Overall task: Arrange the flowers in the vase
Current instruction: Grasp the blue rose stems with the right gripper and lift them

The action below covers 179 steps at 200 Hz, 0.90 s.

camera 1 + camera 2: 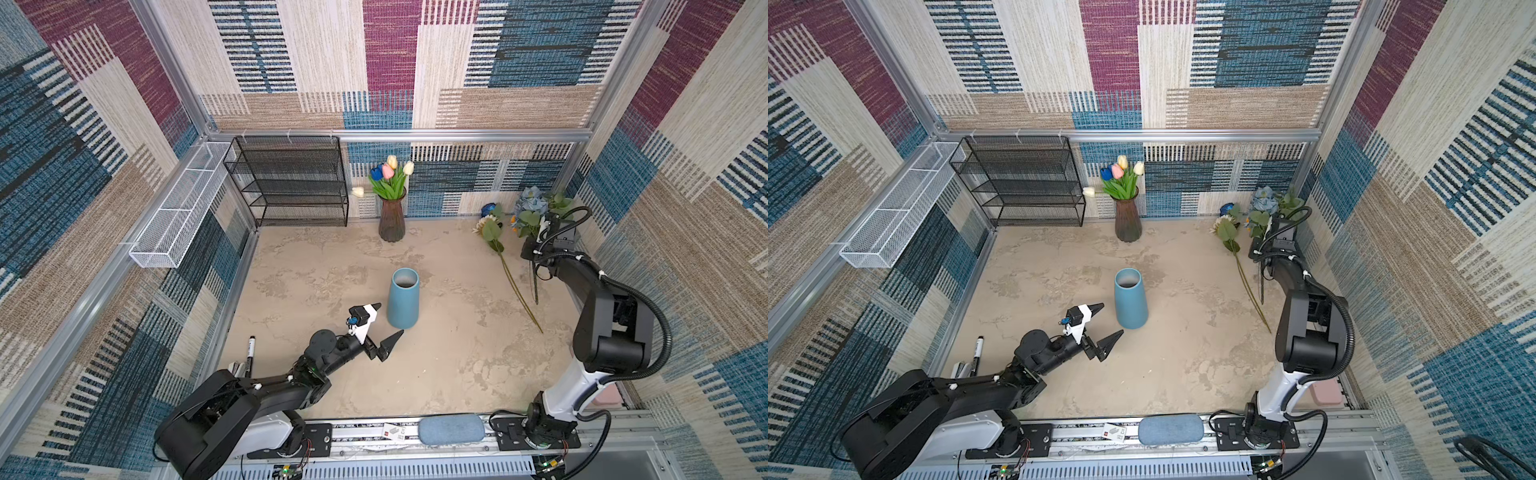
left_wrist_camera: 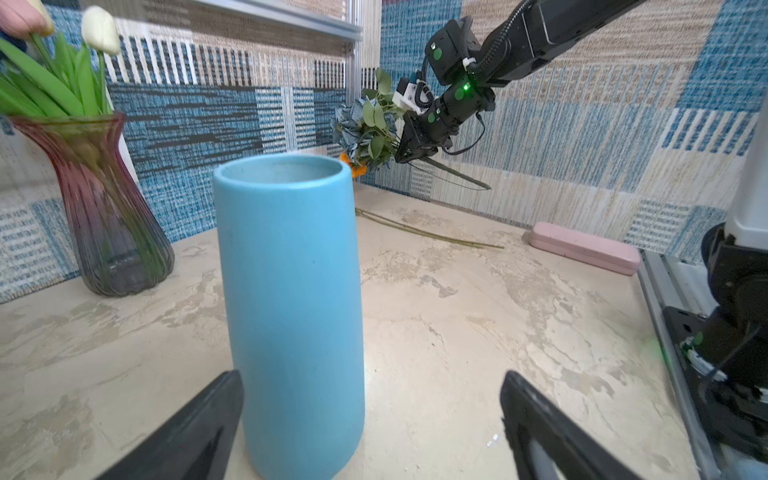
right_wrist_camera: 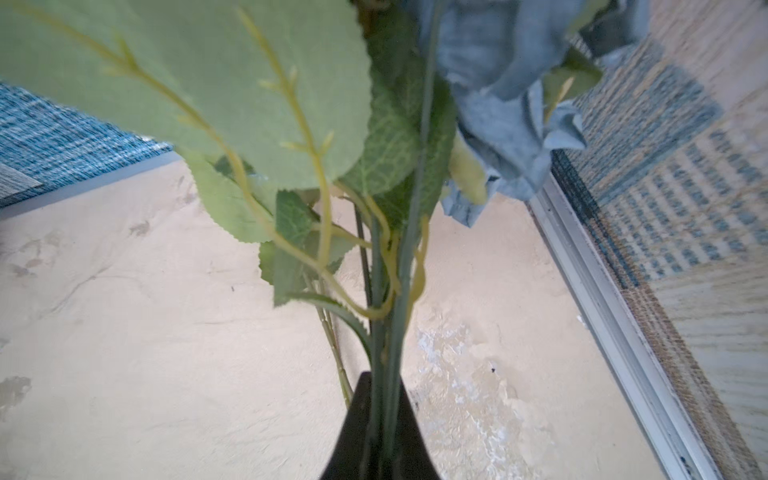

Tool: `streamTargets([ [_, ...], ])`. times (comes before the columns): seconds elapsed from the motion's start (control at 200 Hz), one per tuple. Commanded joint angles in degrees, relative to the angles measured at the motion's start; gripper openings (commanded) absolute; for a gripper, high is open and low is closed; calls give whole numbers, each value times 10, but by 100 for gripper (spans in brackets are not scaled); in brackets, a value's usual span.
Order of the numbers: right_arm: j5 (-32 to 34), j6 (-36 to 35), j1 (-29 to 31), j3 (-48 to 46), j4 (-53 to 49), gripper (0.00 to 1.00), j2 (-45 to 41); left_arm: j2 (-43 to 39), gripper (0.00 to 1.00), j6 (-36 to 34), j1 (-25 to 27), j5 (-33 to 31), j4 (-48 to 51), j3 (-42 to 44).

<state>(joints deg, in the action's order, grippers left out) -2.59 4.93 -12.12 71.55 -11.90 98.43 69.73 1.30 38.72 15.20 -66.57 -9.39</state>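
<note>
An empty blue vase (image 1: 403,303) (image 1: 1131,301) (image 2: 291,311) stands upright mid-table. My left gripper (image 1: 390,318) (image 1: 1112,318) (image 2: 371,376) is open just in front of it, its jaws wide apart and one finger close beside the vase wall. At the back right my right gripper (image 3: 380,386) (image 2: 409,151) is shut on the stems of the dusty-blue rose bunch (image 1: 532,203) (image 3: 511,83), held above the table. A cream sunflower (image 1: 484,224) and a deep-blue rose (image 1: 490,208) lie there, their long stems (image 1: 519,295) on the table.
Tulips (image 1: 390,174) fill a dark glass vase (image 1: 392,222) at the back wall. A black mesh shelf (image 1: 291,183) and a white wire basket (image 1: 178,208) stand at the back left. A marker (image 1: 250,353) lies at the left edge, a pink case (image 2: 586,249) at the right edge.
</note>
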Motion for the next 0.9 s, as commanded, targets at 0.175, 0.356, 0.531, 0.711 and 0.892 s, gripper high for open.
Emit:
streamTargets([
  [0.175, -32, 9, 6, -6, 7, 1, -81, -19, 99, -7, 0, -14, 20, -3],
  [0.356, -59, 8, 13, -19, 26, 5, -111, -19, 99, -5, 0, -15, 17, -2],
  [0.531, -103, -5, 33, -85, 109, 6, -119, -21, 99, 0, 0, -10, 2, 5],
  [0.711, -90, -21, 63, -144, 183, 7, -86, -30, 99, -1, 1, -11, 5, 8],
  [0.892, -110, -41, 83, -226, 293, 11, -85, -34, 99, -10, 1, -21, 30, 1],
])
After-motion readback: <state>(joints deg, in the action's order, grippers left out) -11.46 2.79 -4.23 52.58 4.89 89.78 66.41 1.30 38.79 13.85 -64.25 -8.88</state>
